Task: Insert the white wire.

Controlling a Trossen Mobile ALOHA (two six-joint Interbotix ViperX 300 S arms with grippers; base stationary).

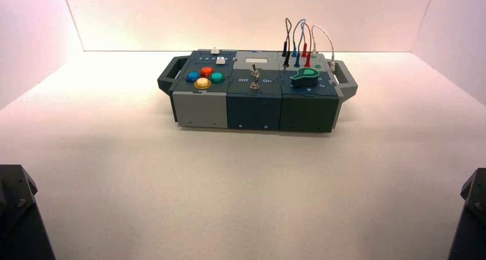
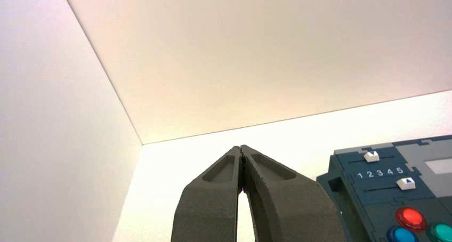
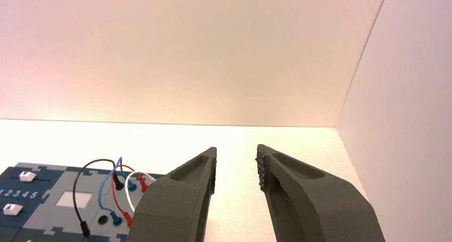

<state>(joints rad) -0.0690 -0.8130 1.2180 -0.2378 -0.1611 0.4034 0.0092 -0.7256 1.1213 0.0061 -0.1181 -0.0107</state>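
So the white wire (image 1: 323, 30) is on the far right of the box (image 1: 254, 111), bent up in an arch. One small white end is over by the far sockets, the other is nearer, right next to the right handle (image 1: 345, 78). Can't tell if either end is fully seated. Red wire (image 1: 310, 34) and blue wire (image 1: 300, 23) stand just left of it, and the black wire (image 1: 288, 25) is left of those, its near plug just beside a black socket (image 3: 102, 219).

Right gripper (image 3: 236, 148) is out to the right of the box, partway open, with nothing in it. Left gripper (image 2: 241, 147) is off to the left, closed up tight on nothing.

Rest of the box: two white sliders on the far left, the far slider (image 2: 371, 156) about mid-slot, the near slider (image 2: 405, 184) at the right end by the 5. Near them is a bunch of buttons: red (image 1: 207, 71), blue (image 1: 192, 77), green (image 1: 217, 77) and yellow (image 1: 202, 83). Two switches (image 1: 255, 86) sit mid-box, and a green knob (image 1: 305, 77) near right.
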